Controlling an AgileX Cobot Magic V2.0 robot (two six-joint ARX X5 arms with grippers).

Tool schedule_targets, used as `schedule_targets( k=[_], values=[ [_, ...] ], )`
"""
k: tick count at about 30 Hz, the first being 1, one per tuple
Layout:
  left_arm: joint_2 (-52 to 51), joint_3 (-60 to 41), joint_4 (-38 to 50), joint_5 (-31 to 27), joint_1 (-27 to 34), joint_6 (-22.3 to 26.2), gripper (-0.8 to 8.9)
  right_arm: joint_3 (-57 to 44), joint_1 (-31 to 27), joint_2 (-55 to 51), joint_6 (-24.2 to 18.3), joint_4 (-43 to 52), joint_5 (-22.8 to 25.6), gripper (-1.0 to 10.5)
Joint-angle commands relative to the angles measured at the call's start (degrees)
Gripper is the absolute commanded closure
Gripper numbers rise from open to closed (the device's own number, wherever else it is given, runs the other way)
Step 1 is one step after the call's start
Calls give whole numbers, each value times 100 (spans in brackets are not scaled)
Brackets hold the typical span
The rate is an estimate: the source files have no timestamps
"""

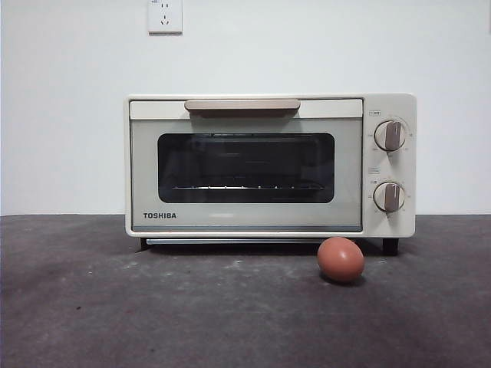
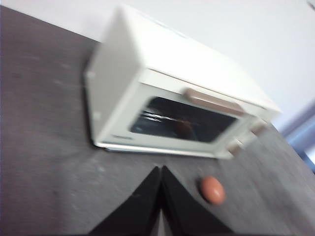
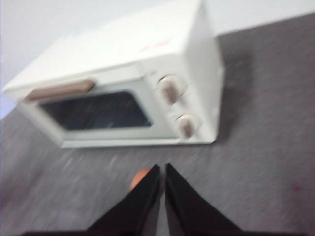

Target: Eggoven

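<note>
A cream TOSHIBA toaster oven [image 1: 268, 165] stands on the dark table with its door closed, tan handle [image 1: 242, 106] along the top edge and two knobs [image 1: 390, 136] on the right side. A reddish-brown egg [image 1: 341, 259] lies on the table just in front of the oven's right end. Neither arm shows in the front view. In the left wrist view, my left gripper [image 2: 161, 169] is shut and empty, held above the table short of the oven [image 2: 167, 98], with the egg [image 2: 212, 190] beside it. My right gripper [image 3: 162, 168] is shut too, partly covering the egg [image 3: 140, 178], the oven [image 3: 128, 93] beyond.
The dark grey table [image 1: 115, 307] stretches in front of and beside the oven. A white wall with a socket [image 1: 165, 15] stands behind it.
</note>
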Motion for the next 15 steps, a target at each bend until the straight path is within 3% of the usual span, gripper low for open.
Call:
schedule_targets(
  k=[1,8,15],
  values=[
    [267,415,-376,149,-188,442,806,494,103,424,-636,-354,-350,943],
    [715,970,-1110,181,-962,723,806,1519,627,1327,-1530,-1672,-514,943],
    [984,992,-1340,155,-1379,752,806,1742,1222,1628,-1685,-1993,-118,943]
  ],
)
